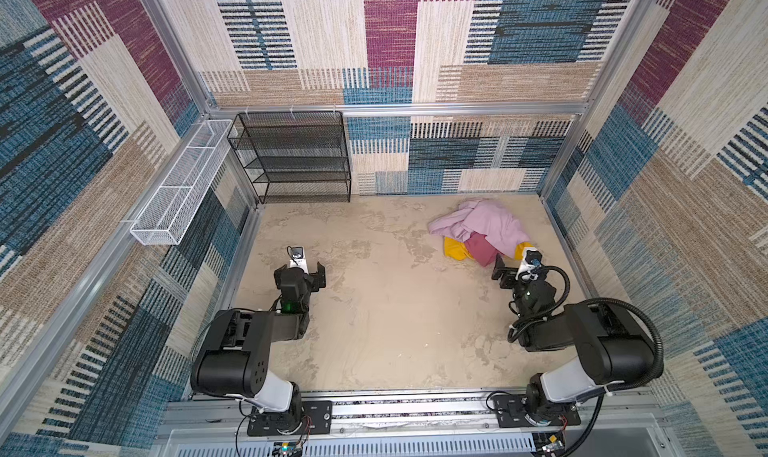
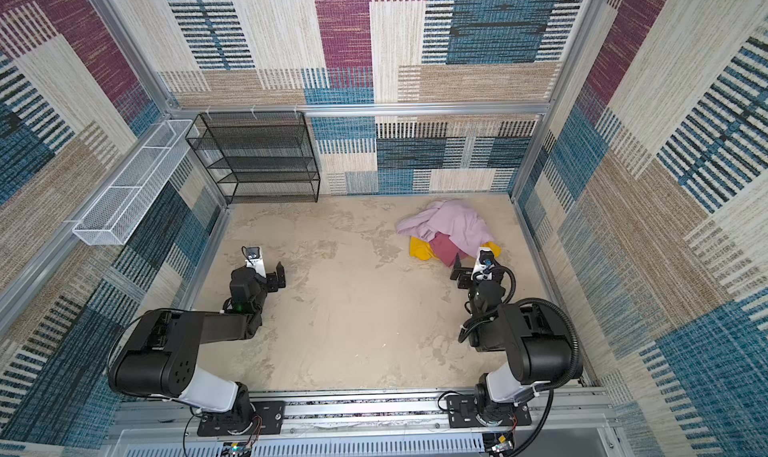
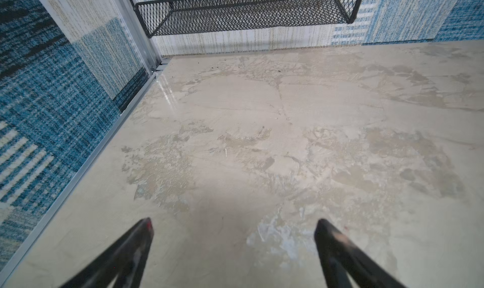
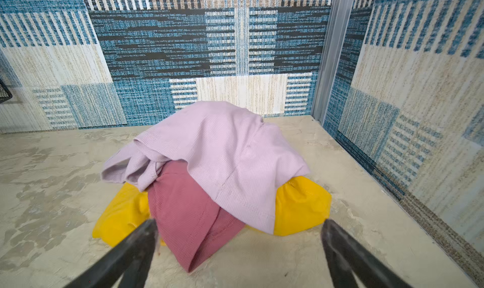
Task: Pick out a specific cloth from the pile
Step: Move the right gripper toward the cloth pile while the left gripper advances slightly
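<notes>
Lilac cloth (image 4: 222, 155) drapes over maroon cloth (image 4: 188, 221) and yellow cloth (image 4: 301, 205); pile (image 1: 486, 234) near table's (image 1: 395, 309) far right corner. Right gripper (image 4: 239, 223) hovers just beside pile, jaws spread. Left gripper (image 3: 234, 221) spread wide, well apart.

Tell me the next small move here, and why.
Probably ease the right gripper forward to the pile: its jaws stand open just short of it, the dark pink cloth lies nearest between them, and the left gripper faces bare table.
</notes>
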Available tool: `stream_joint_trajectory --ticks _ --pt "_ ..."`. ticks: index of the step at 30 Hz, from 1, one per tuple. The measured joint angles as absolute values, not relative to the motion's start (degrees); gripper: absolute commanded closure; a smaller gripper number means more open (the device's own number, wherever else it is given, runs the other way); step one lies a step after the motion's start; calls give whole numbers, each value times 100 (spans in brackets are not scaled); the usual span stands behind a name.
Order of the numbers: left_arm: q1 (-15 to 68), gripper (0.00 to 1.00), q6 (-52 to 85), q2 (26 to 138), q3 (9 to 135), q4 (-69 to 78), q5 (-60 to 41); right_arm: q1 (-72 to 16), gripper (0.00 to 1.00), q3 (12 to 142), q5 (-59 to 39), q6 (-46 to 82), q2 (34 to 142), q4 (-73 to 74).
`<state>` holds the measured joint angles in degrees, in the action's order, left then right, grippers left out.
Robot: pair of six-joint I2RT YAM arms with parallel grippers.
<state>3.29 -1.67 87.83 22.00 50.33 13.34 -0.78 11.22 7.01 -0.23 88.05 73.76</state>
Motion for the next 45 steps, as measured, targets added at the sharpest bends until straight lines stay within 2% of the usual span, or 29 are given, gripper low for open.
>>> stream_joint_trajectory --ticks 22,24,27,31,34,39,45 --pt "272 1 -150 8785 2279 4969 1326 -73 0 1122 701 -23 8805 7376" --pt "263 4 -148 8785 2283 4910 1315 -73 0 1122 701 -23 8805 7373" --pt "261 15 -143 8790 2283 4882 1313 -73 0 1122 701 -23 8805 7373" --pt "263 36 -141 8772 2276 4873 1313 -75 11 1181 703 -23 8656 7144" --pt "292 44 -137 8311 2274 4521 1356 -78 19 1806 720 49 7999 6062" --pt "381 47 34 7098 2512 3656 1490 -333 24 2429 819 357 7000 4528" --pt "687 50 598 6582 3264 1962 1459 -1131 33 3074 923 740 6814 2829"
